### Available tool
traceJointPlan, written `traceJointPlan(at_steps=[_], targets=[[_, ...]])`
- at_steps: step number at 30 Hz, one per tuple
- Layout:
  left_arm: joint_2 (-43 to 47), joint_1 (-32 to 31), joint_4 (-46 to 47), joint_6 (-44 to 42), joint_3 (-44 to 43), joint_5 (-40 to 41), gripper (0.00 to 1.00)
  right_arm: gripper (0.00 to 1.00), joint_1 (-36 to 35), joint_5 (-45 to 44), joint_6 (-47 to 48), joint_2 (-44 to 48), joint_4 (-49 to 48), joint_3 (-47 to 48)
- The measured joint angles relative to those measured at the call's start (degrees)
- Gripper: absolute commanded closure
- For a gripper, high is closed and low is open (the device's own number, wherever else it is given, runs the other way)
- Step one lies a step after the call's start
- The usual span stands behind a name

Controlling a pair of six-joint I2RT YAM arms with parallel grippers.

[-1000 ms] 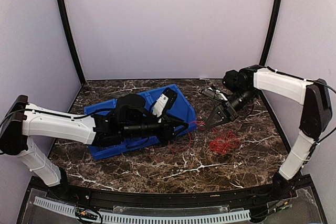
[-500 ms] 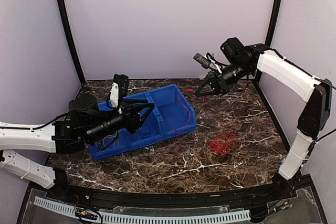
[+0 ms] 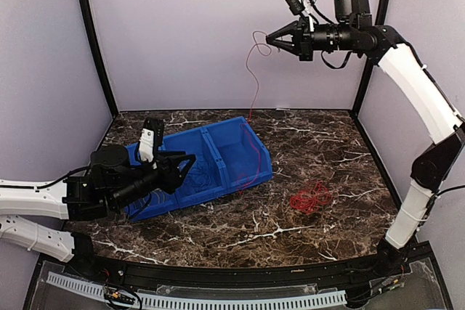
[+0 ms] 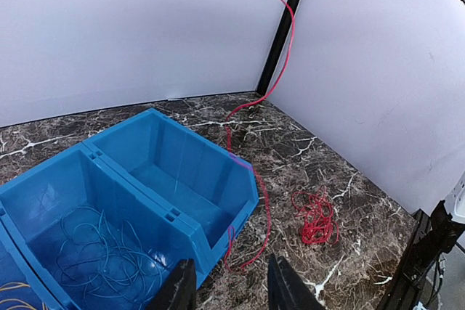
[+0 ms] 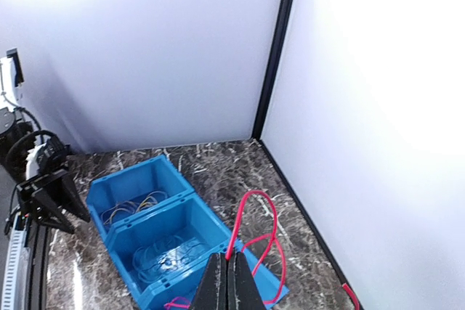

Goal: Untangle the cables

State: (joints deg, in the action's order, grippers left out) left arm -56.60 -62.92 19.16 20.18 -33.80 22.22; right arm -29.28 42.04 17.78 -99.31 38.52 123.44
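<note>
My right gripper (image 3: 270, 37) is raised high near the back wall, shut on a red cable (image 3: 251, 78) that hangs down into the blue bin (image 3: 256, 152) and trails over its right end. In the right wrist view the fingers (image 5: 231, 281) pinch that red cable (image 5: 251, 219). A separate red bunch (image 3: 311, 197) lies on the table to the right; it also shows in the left wrist view (image 4: 315, 215). Blue coils (image 4: 102, 248) lie in the bin's middle compartment. Yellow-tan coils (image 5: 134, 206) lie in the far-left one. My left gripper (image 3: 182, 166) is open and empty over the bin's left part.
The blue bin has three compartments and sits at an angle left of centre on the dark marble table (image 3: 327, 150). White walls and black corner posts (image 3: 373, 41) enclose the back and sides.
My right gripper has risen from lower above the table to high near the back wall, drawing the red cable up taut. My left arm has pulled back to the left, away from the bin's right end.
</note>
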Motion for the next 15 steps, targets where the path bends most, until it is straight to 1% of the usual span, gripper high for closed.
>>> traceJointPlan(at_steps=[4,10,15], targets=[[1.14,0.00,-0.87,0.00,0.00,0.61,0.64,1.00,0.00,-3.17,-1.49,-1.84,-3.78,2.51],[1.77,0.00,-1.14,-0.04,0.00,1.20,0.64,1.00,0.00,-3.72,-2.91,-6.05,-5.97,2.47],[1.77,0.00,-1.05,0.20,0.13,1.20,0.64,1.00,-0.17,-1.95,-3.28,-9.11,-6.67,-3.67]])
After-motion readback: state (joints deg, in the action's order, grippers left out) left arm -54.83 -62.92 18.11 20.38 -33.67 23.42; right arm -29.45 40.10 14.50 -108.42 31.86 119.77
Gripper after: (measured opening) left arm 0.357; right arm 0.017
